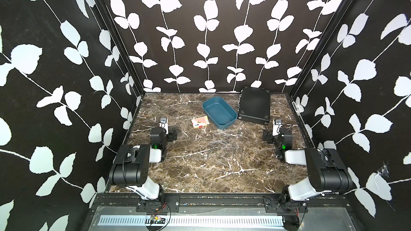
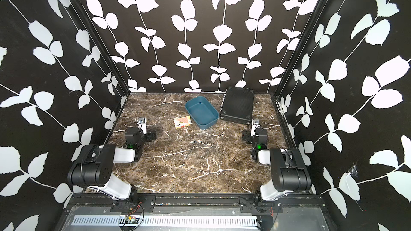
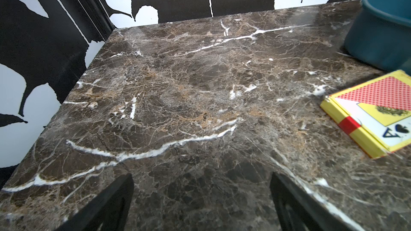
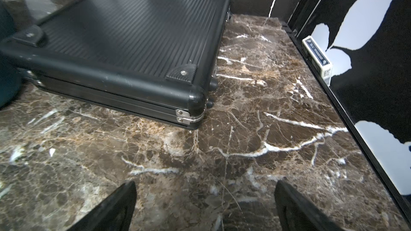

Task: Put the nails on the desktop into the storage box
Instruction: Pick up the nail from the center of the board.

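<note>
The left jaws and the right jaws both gape wide, empty, low over the tabletop [image 1: 178, 174]. The nails [image 1: 222, 150] lie scattered between the two pairs, behind their tips; the storage box [image 1: 225, 123] sits ahead, between them. Best swing one pair inward and pinch a dense cluster, tips grazing the surface. A card box [image 1: 200, 122] and black case [image 1: 254, 105] flank the box; a faint line before the right jaws may be a stray nail.

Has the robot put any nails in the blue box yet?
Nothing looks done yet: the storage box looks empty. Nothing is in hand: the left gripper and right gripper are open and empty. Left to do: all the nails, scattered on the desktop.
</note>
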Motion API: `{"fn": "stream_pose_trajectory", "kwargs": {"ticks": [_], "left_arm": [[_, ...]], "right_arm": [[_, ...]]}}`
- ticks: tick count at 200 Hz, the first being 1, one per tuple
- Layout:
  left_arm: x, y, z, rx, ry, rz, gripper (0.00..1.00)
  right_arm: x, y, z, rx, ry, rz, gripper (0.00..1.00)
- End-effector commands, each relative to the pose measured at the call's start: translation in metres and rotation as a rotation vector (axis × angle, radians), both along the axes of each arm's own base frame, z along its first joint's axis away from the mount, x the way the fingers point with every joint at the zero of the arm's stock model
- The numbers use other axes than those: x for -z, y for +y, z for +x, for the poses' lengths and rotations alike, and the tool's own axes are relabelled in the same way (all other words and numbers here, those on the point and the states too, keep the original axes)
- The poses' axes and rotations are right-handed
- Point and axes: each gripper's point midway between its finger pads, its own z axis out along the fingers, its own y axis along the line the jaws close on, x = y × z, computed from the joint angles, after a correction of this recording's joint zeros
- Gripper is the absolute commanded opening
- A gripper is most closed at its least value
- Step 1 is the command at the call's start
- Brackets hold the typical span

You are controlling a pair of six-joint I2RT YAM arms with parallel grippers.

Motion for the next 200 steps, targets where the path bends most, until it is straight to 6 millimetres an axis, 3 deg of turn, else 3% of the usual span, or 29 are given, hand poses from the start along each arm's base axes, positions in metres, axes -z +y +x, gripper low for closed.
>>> {"fn": "stream_pose_trajectory", "kwargs": {"ticks": [1,39,58,105,149,180,200], "left_arm": [[-0.018,-0.003,0.007,0.012,-0.053,0.003,0.99],[-0.024,-0.002,0.011,0.011,-0.047,0.005,0.99],[-0.029,0.005,0.016,-0.035,0.052,0.011,0.99],[-0.041,0.01,0.02,-0.139,0.221,-0.105,0.99],[-0.049,-0.027,0.01,-0.072,0.439,-0.311,0.99],[-0.058,-0.082,-0.027,0.052,0.569,-0.3,0.99],[-0.057,-0.118,-0.062,0.164,0.672,-0.312,0.99]], "right_arm": [[-0.033,-0.008,0.014,0.059,-0.013,0.001,0.99],[-0.049,-0.013,0.003,0.15,0.169,0.084,1.0],[-0.061,-0.014,-0.008,0.213,0.25,0.146,0.99],[-0.091,0.015,-0.034,0.156,0.387,0.301,0.99],[-0.089,0.059,-0.058,-0.006,0.608,0.278,0.98],[-0.072,0.097,-0.091,-0.151,0.805,0.186,0.93],[-0.057,0.113,-0.11,-0.222,0.888,0.135,0.9]]}}
